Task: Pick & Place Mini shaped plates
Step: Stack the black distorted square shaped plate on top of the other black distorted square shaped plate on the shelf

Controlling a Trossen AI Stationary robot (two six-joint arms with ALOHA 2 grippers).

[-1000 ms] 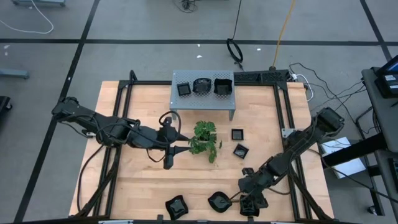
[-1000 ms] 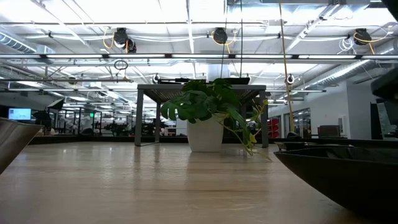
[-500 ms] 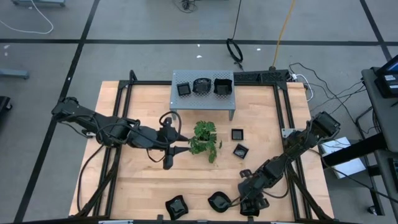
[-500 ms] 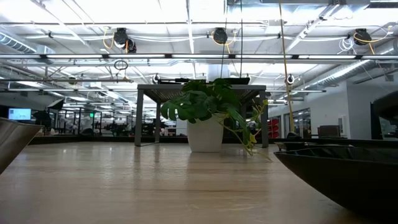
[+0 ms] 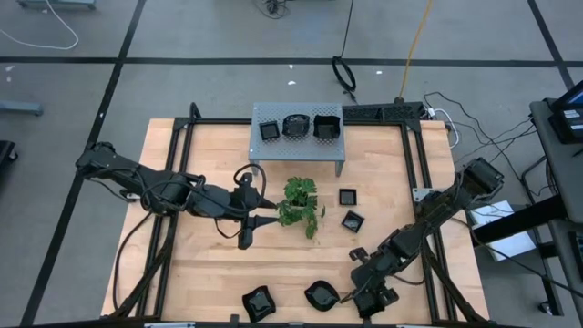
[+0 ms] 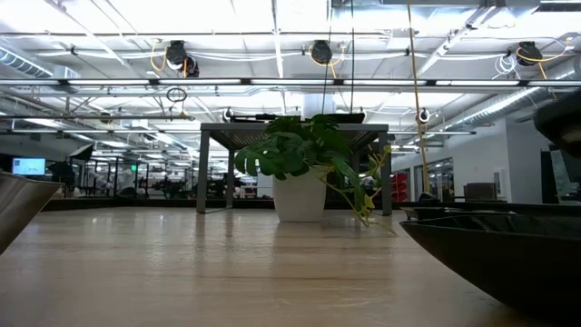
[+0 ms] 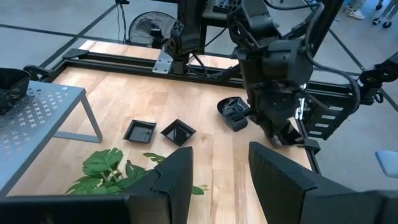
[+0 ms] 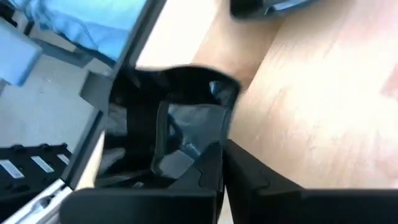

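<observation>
Pale wood-grain table carries a grey perforated metal shelf with three glossy black mini plates. Left gripper, fingers apart, hovers beside the leafy plant. Right gripper, at the near edge, clamps a shiny black dish, its outline blurred

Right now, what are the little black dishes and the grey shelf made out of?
The little black dishes look like glossy plastic or glazed ceramic; light glints off them, so I can't tell which. The grey shelf looks like painted metal: a thin flat sheet punched with rows of small holes, standing on slim legs.
</observation>
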